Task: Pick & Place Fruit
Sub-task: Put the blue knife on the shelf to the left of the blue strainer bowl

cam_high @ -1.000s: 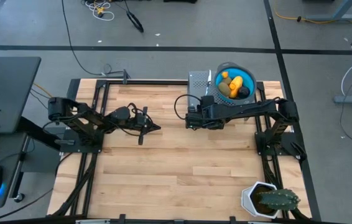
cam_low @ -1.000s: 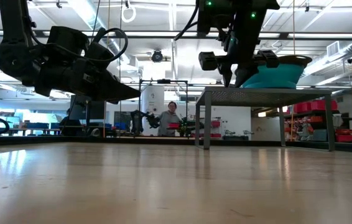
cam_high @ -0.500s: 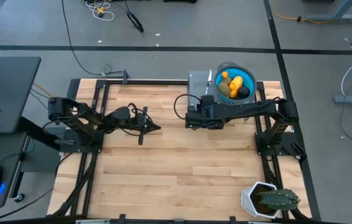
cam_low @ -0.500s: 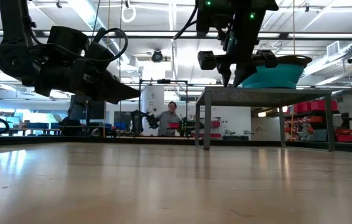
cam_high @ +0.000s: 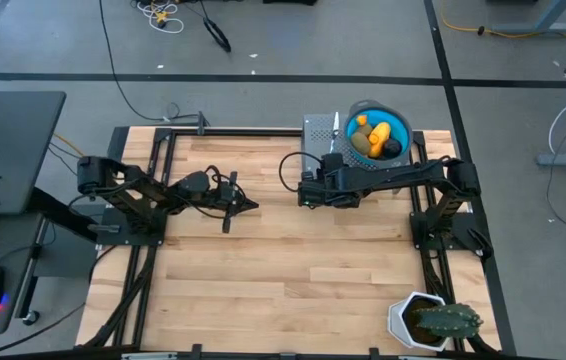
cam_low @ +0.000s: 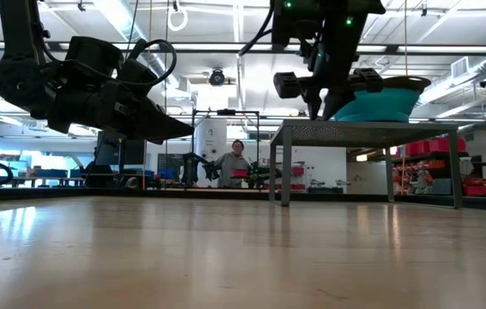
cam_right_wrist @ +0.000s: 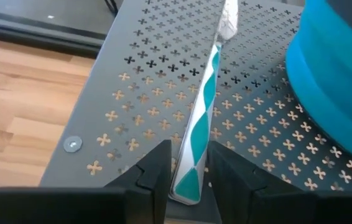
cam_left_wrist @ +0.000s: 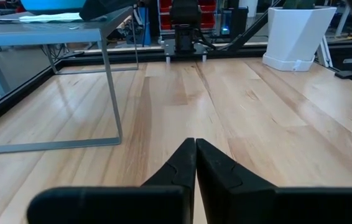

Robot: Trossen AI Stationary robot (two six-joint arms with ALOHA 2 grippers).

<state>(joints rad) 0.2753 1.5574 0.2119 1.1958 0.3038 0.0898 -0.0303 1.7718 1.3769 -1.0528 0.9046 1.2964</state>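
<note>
A broad table (cam_high: 263, 270) of pale wooden planks, smooth and faintly glossy, fills the scene. I work over it with two dark arms.

At the far edge stands a low grey metal stand (cam_high: 318, 130), its flat top punched with small cross-shaped holes. On it sits a round blue bowl (cam_high: 408, 128) with a smooth, plastic-looking wall. The fruit (cam_high: 378, 135) lies heaped inside the bowl, well apart from both grippers. I can make out a yellow oblong piece and a near-black round one.

My left gripper (cam_left_wrist: 195, 144) hangs above the bare wood on the left of the table. Its two pointed fingers are pressed together and hold nothing.

My right gripper (cam_right_wrist: 188, 151) is at the stand's near edge, just beside the bowl. Its jaws are drawn narrow onto the knife (cam_right_wrist: 207, 93), a slim handle swirled in teal and white with a pale blade at its far end. The knife lies flat on the perforated top.

Over the last second almost nothing has moved — my right jaws have only eased a little closer onto the handle. As I judge it, that means no fruit has been picked yet — the grip is on the knife, not on the task's pieces.
</note>
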